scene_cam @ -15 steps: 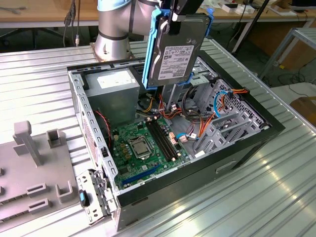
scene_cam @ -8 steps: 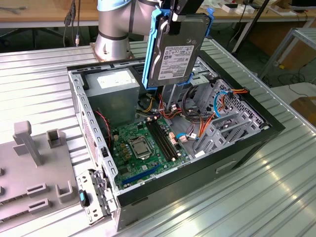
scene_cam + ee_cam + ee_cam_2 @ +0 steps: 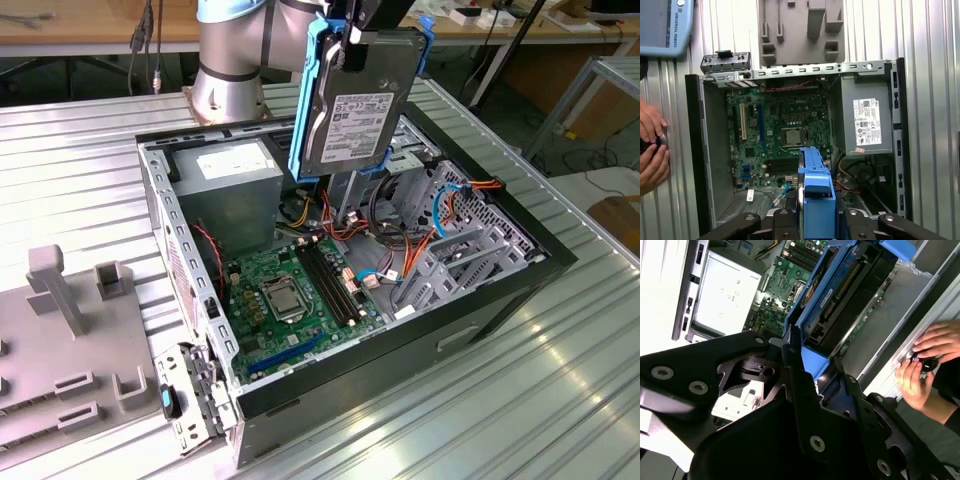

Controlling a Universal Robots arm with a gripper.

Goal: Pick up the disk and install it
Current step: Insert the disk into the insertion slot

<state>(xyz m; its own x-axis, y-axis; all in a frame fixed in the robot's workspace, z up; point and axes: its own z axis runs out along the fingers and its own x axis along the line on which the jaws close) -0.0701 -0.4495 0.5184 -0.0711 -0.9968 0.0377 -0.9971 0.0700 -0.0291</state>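
While a ribbed, silvery metal desk point(image 3: 560, 400) carries an open computer case point(image 3: 400, 350) lying on its side, wooden tabletops and hanging cables stand in the room behind the case. Just beside the case, a grey plastic holder plate point(image 3: 60, 350) with upright pegs lies on the desk. Inside the case are a green circuit board point(image 3: 290, 290) and a grey box with a white label point(image 3: 225, 185). The disk point(image 3: 360, 110) hangs in the air above the case, over the end nearest the arm's base point(image 3: 230, 70), touching nothing in the case. It stands on edge with its long axis close to upright, leaning a little, and its silvery labelled face is turned toward the exterior view. Bright blue rails run along both of its long sides. The jaws are closed tight on the disk's upper end and carry its whole weight. In the first wrist view a person's hands point(image 3: 652, 145) hold a small dark object clear of the case's outer wall, on the side opposite the labelled box.
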